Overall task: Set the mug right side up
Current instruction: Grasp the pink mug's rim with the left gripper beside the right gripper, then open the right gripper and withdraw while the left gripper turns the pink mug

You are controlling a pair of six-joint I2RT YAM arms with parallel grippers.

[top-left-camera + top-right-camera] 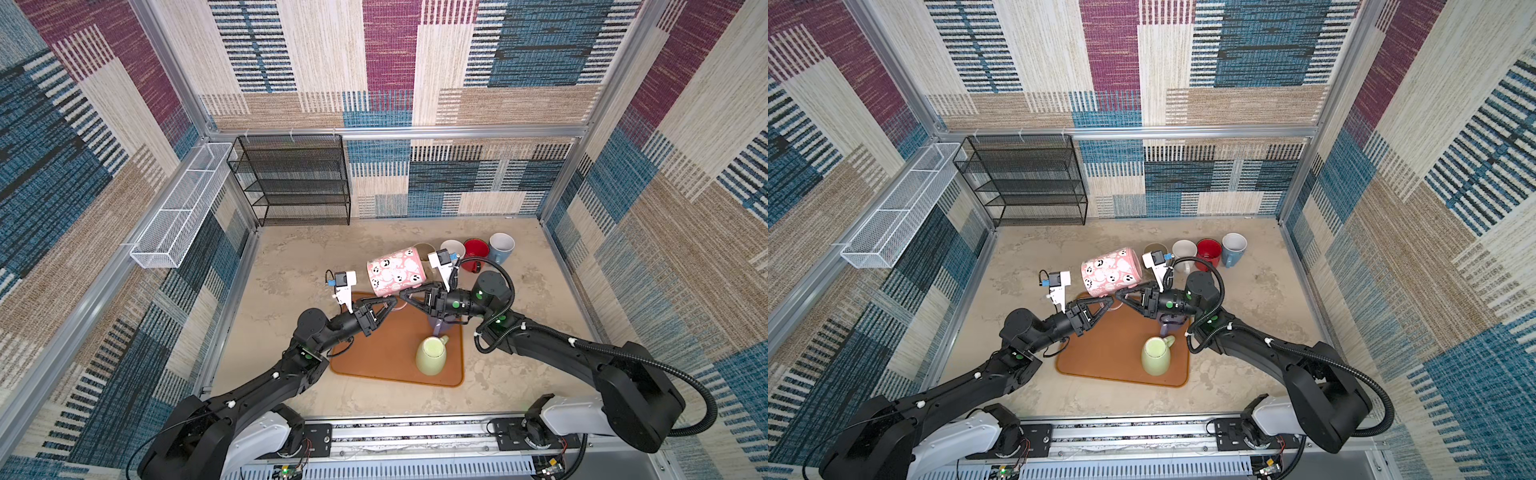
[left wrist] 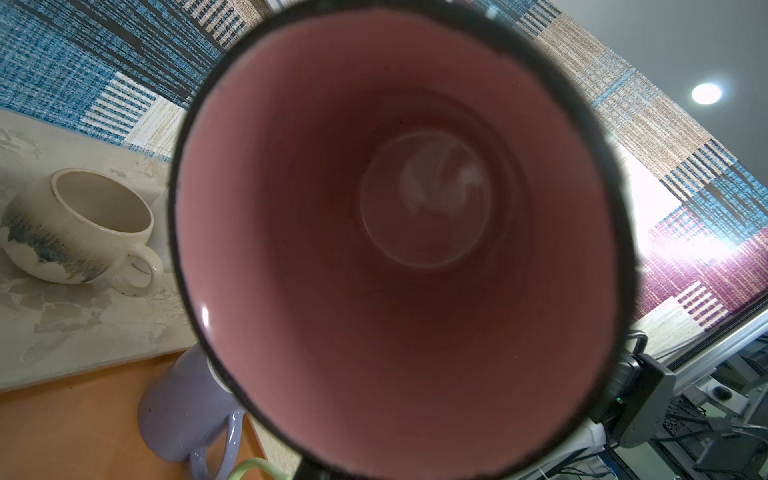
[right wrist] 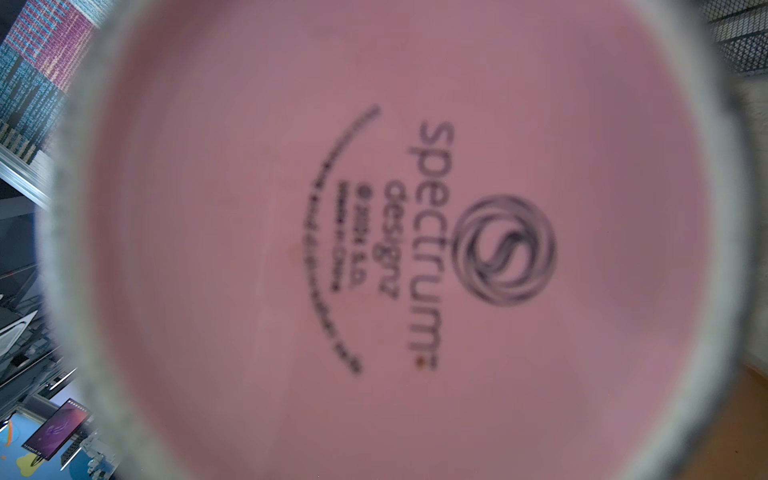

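Beige tabletop [image 1: 311,257]: 4 mugs [image 1: 473,249] (upright) behind sideways pink mug [image 1: 397,270]

In both top views the lavender mug [image 1: 437,328] is being largely covered by the right gripper [image 1: 402,294]. The contact of the left gripper [image 1: 394,301] is being hidden beneath the pink mug [image 1: 395,270]. In the right wrist view the mug's rim is being cut off, and the small print [image 3: 332,249] on its base is being blurred beyond reading.
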